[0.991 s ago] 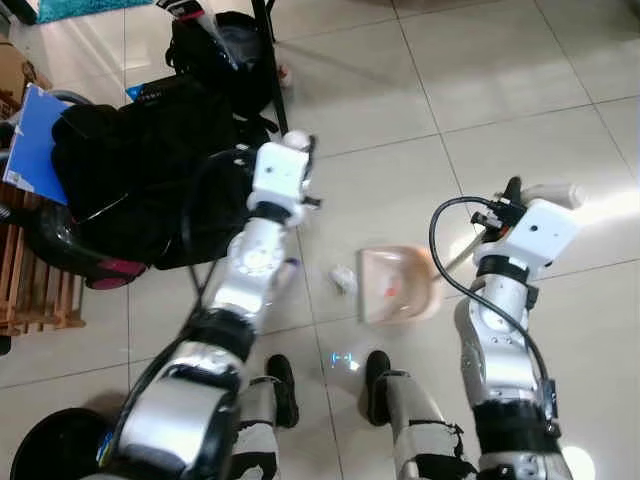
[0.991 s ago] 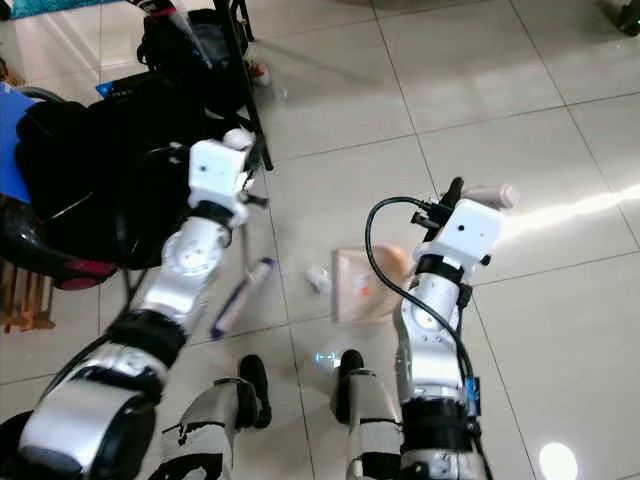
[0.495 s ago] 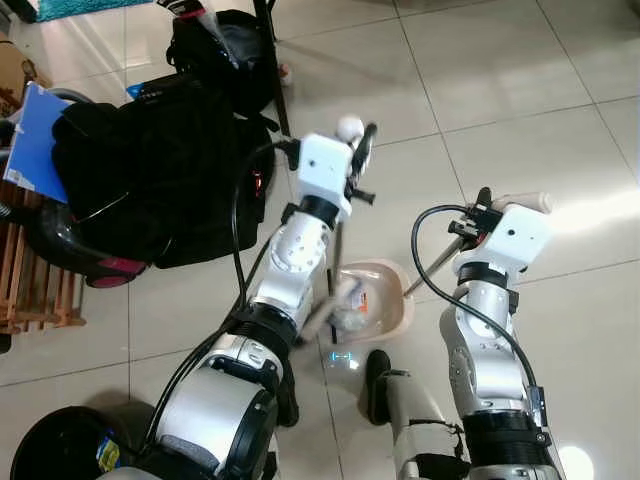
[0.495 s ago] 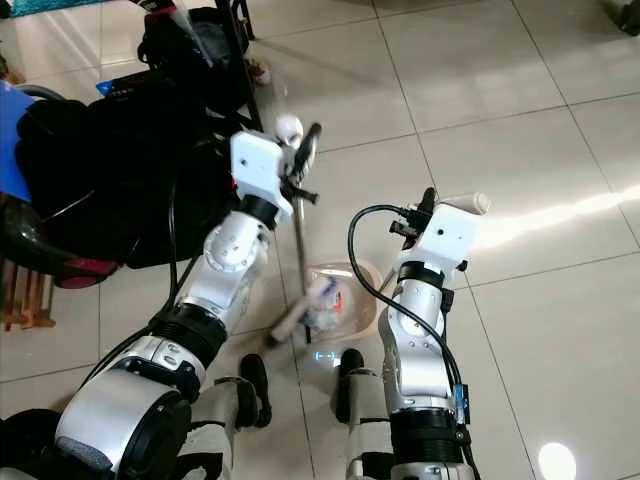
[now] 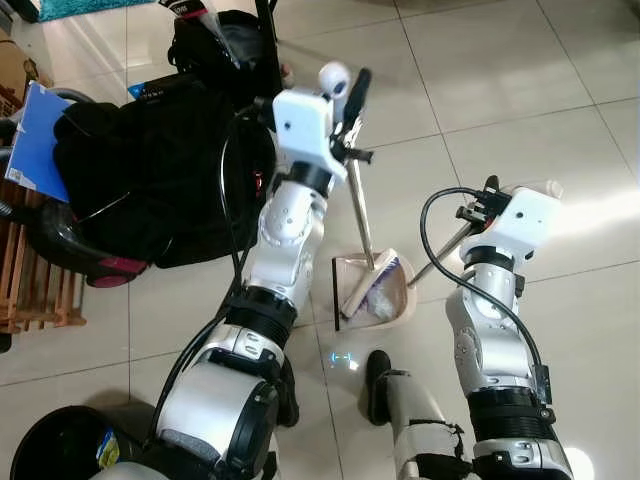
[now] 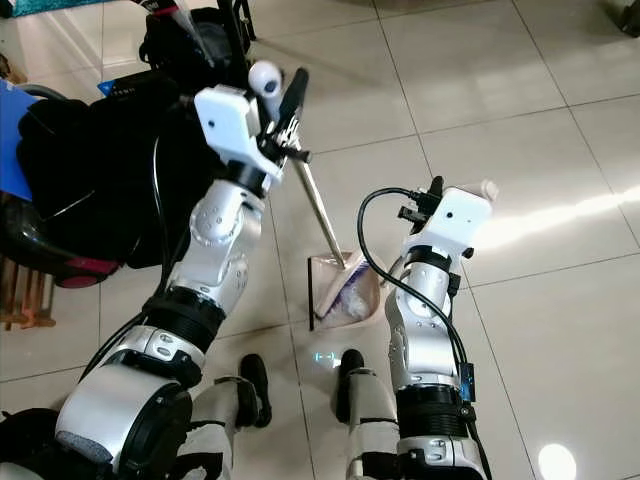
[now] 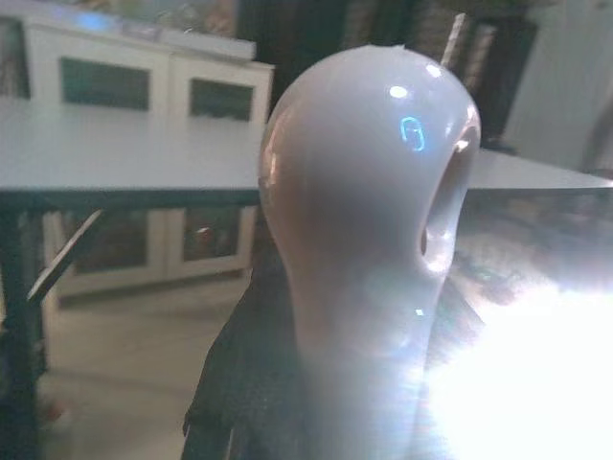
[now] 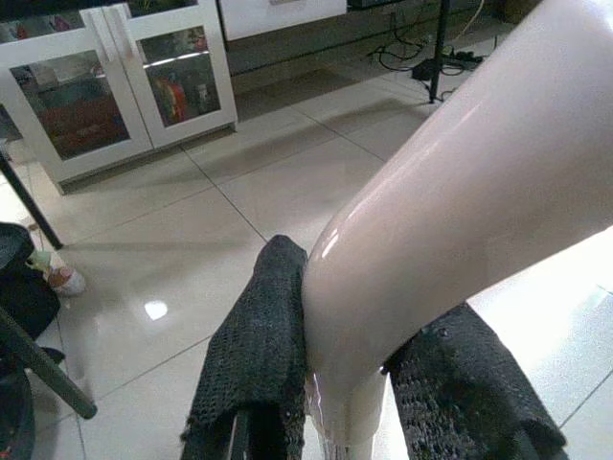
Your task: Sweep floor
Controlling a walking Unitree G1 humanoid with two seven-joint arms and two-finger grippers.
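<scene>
On the pale tiled floor [image 5: 500,90] just ahead of the robot's black feet [image 5: 378,372] lay a pinkish dustpan [image 5: 375,290], its mouth turned toward the robot's left. The head of a small broom [image 5: 366,284] rested inside the pan, against a little heap of whitish scraps, and the broom's thin metal shaft slanted up and away to a rounded white knob. The left gripper [image 5: 342,92], raised high in front of the robot, had its black fingers closed around that broom handle just beneath the knob; from the left wrist the glossy knob [image 7: 369,211] stood close to the lens, with a dark finger [image 7: 244,383] pressed against its base. The right gripper [image 5: 515,190] was held lower and out to the right, clamped on the pale grip at the top of the dustpan's long handle [image 5: 438,257], which ran down at an angle to the back of the pan. From the right wrist the two knitted black fingers [image 8: 254,359] squeezed the smooth beige grip from either side. Off to the robot's left a heap of black bags [image 5: 150,170] sat beside a blue folder [image 5: 32,140], and a black bin [image 5: 55,445] stood near the robot's left side.
</scene>
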